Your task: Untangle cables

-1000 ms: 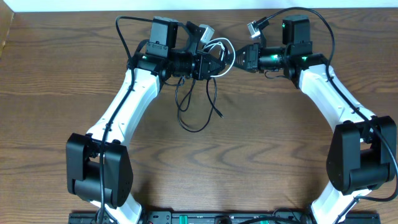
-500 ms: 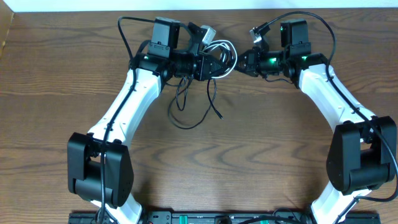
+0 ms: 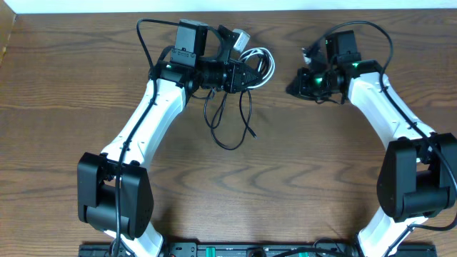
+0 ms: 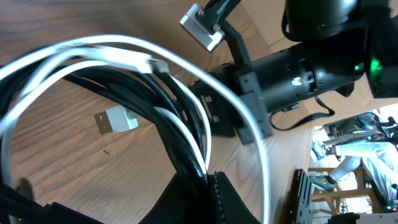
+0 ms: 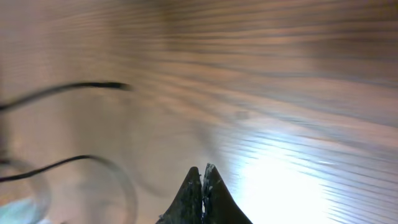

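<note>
The cables form one bundle at the back middle of the table. A white cable loops beside my left gripper, and black cables trail in loops toward the front. In the left wrist view my left gripper is shut on the bundle, with black cords and white cord running out of the jaws. A small silver plug hangs in the bundle. My right gripper is to the right of the bundle, apart from it. Its view is blurred and shows the right gripper shut on nothing.
The table's back edge runs just behind both grippers. Thick black wires belonging to the arms arch over each wrist. The right arm's wrist fills the upper right of the left wrist view, close to the bundle.
My right gripper has drawn back to the right, away from the white loops, and has closed fully. The hanging black loops have swung a little under the left gripper, which keeps its hold.
</note>
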`<act>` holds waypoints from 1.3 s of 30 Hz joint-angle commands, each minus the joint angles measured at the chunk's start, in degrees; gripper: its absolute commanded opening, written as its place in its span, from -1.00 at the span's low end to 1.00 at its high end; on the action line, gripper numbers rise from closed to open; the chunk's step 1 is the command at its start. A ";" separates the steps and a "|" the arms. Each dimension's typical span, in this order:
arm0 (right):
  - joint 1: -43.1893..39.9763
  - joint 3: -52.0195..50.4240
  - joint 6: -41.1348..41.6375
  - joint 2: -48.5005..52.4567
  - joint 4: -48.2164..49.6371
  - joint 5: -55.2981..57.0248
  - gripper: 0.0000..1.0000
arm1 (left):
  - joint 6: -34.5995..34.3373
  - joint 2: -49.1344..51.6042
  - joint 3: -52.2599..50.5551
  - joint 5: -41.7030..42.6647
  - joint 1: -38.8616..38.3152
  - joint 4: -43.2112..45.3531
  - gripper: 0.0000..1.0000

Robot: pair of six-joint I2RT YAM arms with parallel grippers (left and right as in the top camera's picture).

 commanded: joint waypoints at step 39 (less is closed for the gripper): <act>-3.67 -0.07 17.31 -0.13 20.68 -38.69 -0.33 | 5.88 -0.72 -0.28 5.22 0.22 -1.07 -0.85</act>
